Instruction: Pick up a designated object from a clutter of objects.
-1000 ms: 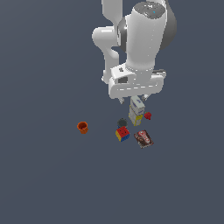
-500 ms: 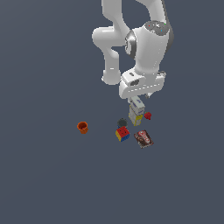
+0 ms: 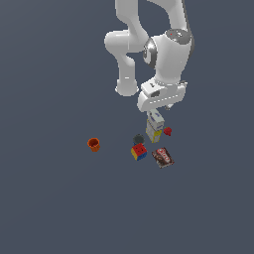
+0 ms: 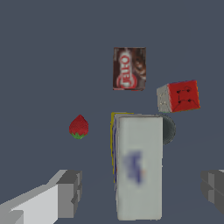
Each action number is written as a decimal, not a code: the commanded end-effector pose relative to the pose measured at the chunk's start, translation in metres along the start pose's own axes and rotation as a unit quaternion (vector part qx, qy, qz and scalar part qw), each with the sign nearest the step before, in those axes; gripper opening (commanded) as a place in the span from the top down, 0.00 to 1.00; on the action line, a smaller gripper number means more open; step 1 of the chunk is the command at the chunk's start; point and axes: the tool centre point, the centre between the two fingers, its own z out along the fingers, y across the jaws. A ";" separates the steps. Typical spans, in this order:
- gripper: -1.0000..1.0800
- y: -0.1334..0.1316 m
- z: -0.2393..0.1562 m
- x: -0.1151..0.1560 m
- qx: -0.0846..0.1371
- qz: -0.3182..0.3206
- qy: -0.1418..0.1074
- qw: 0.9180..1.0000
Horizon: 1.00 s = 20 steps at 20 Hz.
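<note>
The tall carton (image 3: 155,126) stands upright, white and blue above and yellow below, and is the tallest of the group. My gripper (image 3: 157,113) hangs just above its top. In the wrist view the carton's white top (image 4: 139,166) lies between my two grey fingers (image 4: 70,192), with a gap on each side; the gripper (image 4: 142,189) is open and holds nothing. Around the carton lie the multicoloured cube (image 3: 139,151) (image 4: 179,96), the flat brown-red packet (image 3: 162,157) (image 4: 129,68), the small red piece (image 3: 167,131) (image 4: 78,127) and the dark grey round piece (image 3: 138,139) (image 4: 167,129).
An orange cup (image 3: 94,144) stands apart on the dark floor, toward the exterior view's left of the group. It does not show in the wrist view. The grey round piece sits close beside the carton's base.
My gripper has shifted a little toward the exterior view's right and slightly down, over the carton. The arm's upper links have swung. The objects have not moved.
</note>
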 end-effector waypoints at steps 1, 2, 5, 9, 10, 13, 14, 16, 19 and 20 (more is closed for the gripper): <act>0.04 0.000 0.000 0.000 0.000 0.000 0.000 1.000; 0.04 0.000 0.001 0.000 0.000 0.000 0.000 1.000; 0.04 0.000 0.006 0.000 0.000 0.000 0.000 1.000; 0.04 0.000 0.020 -0.001 0.000 0.000 0.000 1.000; 0.04 0.000 0.025 -0.001 0.000 0.000 0.000 1.000; 0.04 -0.001 0.038 -0.002 0.000 -0.001 0.000 1.000; 0.04 -0.001 0.041 -0.002 0.000 -0.001 0.000 1.000; 0.04 -0.001 0.046 -0.002 0.000 -0.001 0.000 1.000; 0.04 -0.001 0.050 -0.002 0.000 -0.001 0.000 1.000; 0.04 -0.001 0.051 -0.002 0.000 -0.001 0.000 1.000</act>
